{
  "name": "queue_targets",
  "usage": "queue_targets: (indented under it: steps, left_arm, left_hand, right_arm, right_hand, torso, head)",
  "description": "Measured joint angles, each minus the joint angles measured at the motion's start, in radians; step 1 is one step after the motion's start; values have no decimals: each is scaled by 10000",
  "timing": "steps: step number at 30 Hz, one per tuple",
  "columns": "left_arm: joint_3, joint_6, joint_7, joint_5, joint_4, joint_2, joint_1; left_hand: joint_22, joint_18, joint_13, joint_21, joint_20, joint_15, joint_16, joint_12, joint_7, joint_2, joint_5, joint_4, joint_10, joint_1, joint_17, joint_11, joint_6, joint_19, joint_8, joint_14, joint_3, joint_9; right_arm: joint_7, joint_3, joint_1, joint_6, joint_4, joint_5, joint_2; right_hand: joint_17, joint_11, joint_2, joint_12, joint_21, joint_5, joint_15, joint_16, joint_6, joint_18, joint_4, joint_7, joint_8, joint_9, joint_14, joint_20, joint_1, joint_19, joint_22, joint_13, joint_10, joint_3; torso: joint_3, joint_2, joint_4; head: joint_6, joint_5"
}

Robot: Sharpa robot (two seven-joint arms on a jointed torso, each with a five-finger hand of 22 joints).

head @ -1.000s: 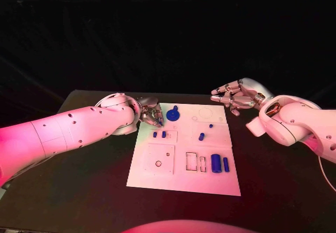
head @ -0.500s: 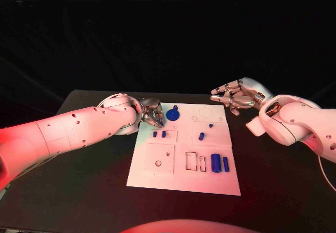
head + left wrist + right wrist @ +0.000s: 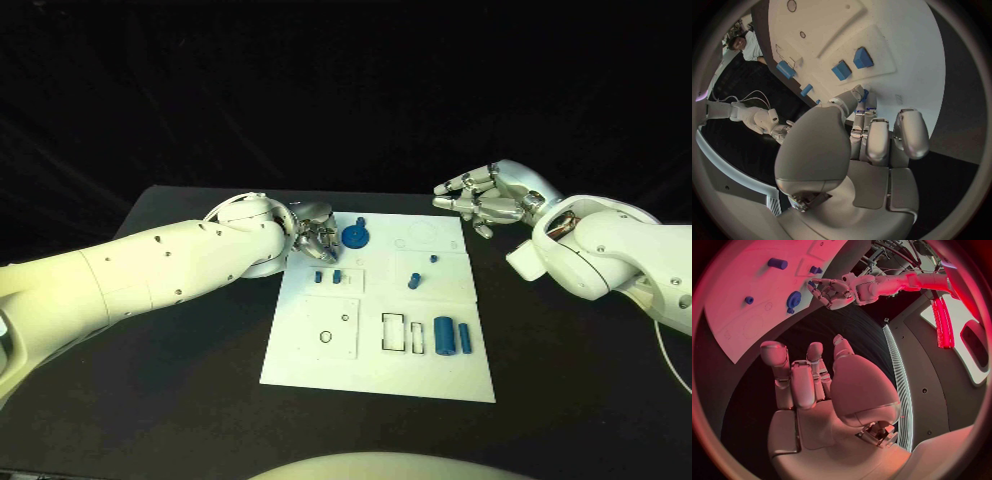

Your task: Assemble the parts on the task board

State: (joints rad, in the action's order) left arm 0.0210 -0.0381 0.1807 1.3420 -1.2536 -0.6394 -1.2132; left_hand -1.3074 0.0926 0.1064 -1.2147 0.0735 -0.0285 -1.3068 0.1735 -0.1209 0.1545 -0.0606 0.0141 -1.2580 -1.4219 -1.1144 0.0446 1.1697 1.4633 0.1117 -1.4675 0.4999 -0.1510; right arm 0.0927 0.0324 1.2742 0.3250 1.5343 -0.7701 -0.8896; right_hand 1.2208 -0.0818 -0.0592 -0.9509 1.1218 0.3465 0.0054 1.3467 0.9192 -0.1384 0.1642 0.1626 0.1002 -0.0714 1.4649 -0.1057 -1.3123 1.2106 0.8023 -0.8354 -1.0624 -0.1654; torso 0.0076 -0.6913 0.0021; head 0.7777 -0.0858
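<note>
The white task board (image 3: 378, 372) lies in the middle of the table. My left hand (image 3: 309, 238) hovers at its far left corner, beside a round blue part (image 3: 355, 236). In the left wrist view its fingers (image 3: 870, 125) close with the thumb around a small blue part (image 3: 864, 95). Two small blue blocks (image 3: 329, 277) lie just in front of that hand. Two blue pegs (image 3: 414, 281) stand mid-board. A thick blue cylinder (image 3: 444, 335) and a thin one (image 3: 466, 338) lie at the near right. My right hand (image 3: 483, 203) floats past the far right corner, fingers apart, holding nothing.
Rectangular slots (image 3: 394, 332) and a square panel with small holes (image 3: 332, 328) mark the board's near half. Black table (image 3: 173, 380) surrounds the board on all sides. My left forearm (image 3: 144, 270) stretches across the table's left part.
The left hand has edged slightly to the right. The right hand has stayed in place.
</note>
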Motion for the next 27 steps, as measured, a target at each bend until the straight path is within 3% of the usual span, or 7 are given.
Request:
queue_targets:
  steps: [8, 11, 14, 27]
  left_arm:
    - [-8, 115, 8, 47, 41, 27, -8]
    - [-2, 177, 14, 57, 63, 27, -2]
    - [16, 245, 23, 68, 82, 15, 22]
    - [16, 286, 49, 81, 125, -36, 23]
  left_hand:
    - [1, 1, -2, 121, 0, 0, 3, -113, -2, 56, 0, 1, 4, 56, 87, 4, -3, 0, -75, 0, 58, 37]
    - [1, 0, -39, 187, 55, 0, 88, -324, -106, 226, -1, 2, 167, 309, 207, 166, -345, -55, -314, 0, 60, 151]
    - [1, 1, -88, 240, 75, 35, 89, -465, -113, 355, -1, -14, 221, 438, 296, 210, -697, -76, -485, 36, 97, 276]
    - [1, 2, -237, 568, 180, 200, 180, -844, -306, 629, -1, -41, 631, 711, 509, 412, -1268, -181, -486, 20, 125, 578]
  right_arm:
    - [-2, 0, 0, -24, 1, -2, -7]
    - [-3, 0, 0, -28, 1, -2, -12]
    - [-4, 0, -1, -35, -2, -2, -12]
    - [-8, 0, -1, -49, -21, -2, -10]
  right_hand:
    - [0, 0, 0, 0, 0, 0, 0, 0, 0, 0, 0, 0, 0, 0, 0, 0, 0, 0, 0, 0, 0, 0]
    - [0, 0, 0, 0, 0, 0, 0, 0, 0, 0, 0, 0, 0, 0, 0, 0, 0, 0, 0, 0, 0, 0]
    - [0, 0, 0, 0, 0, 0, 0, 0, 0, 0, 0, 0, 0, 0, 0, 0, 0, 0, 0, -1, 0, 0]
    - [-84, 52, 0, 0, -117, 0, 0, -39, 0, 0, 28, 0, 0, 0, 0, 37, 0, -37, -172, 113, 52, -28]
  torso:
    - [-1, 1, 0]
    - [-3, 2, 6]
    - [-5, 3, 11]
    - [-3, 2, 3]
  head:
    - [22, 2]
    - [29, 5]
    - [36, 11]
    - [51, -8]
